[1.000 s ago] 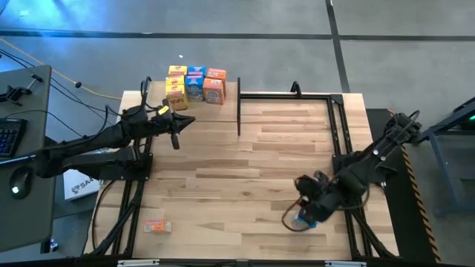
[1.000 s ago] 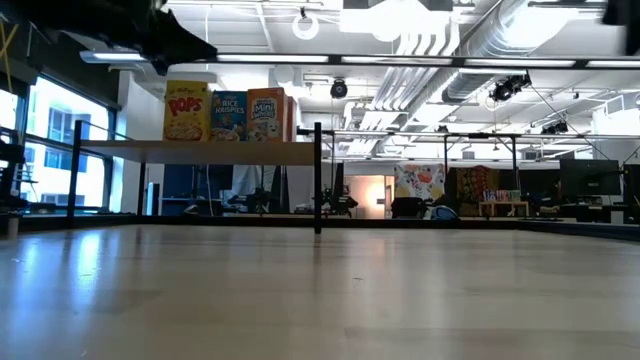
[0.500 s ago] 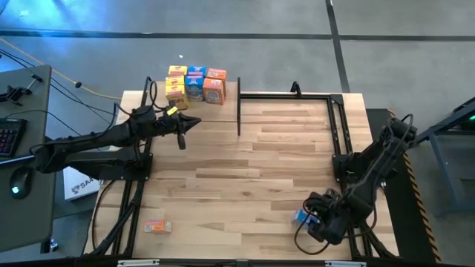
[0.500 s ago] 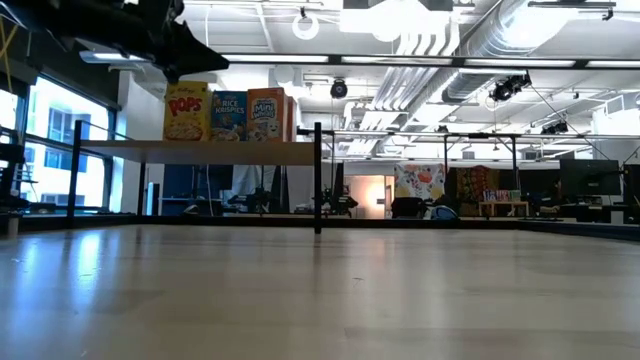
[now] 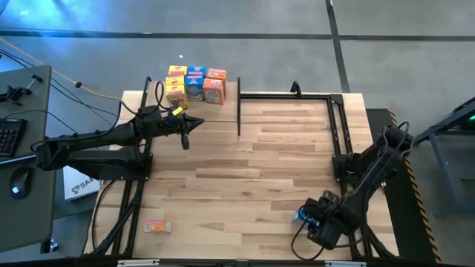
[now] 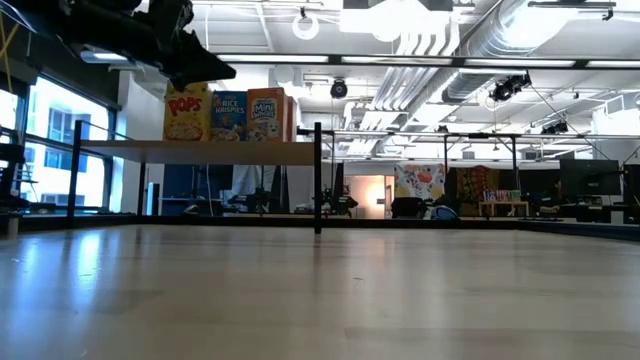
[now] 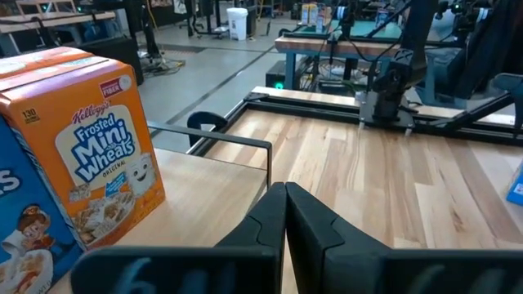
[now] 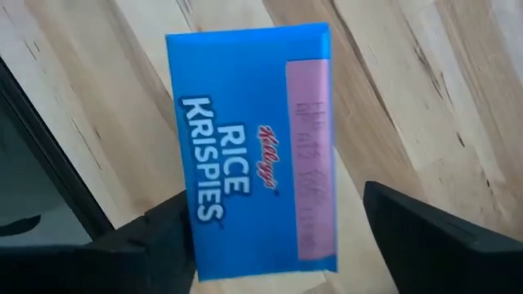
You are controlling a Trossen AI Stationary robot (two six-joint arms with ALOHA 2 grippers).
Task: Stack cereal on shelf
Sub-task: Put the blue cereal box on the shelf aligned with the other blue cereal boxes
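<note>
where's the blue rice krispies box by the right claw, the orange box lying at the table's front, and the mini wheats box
blue Rice Krispies box (image 8: 249,147), right wrist view, middle of its printed face
orange box (image 5: 157,226), high view, its top face
Frosted Mini Wheats box (image 7: 102,159), left wrist view, its printed front

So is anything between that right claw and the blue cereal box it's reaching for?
Nothing visible is. The right gripper hangs open directly over the blue Rice Krispies box, which lies flat on the table near its front right corner, one finger on either side.
</note>
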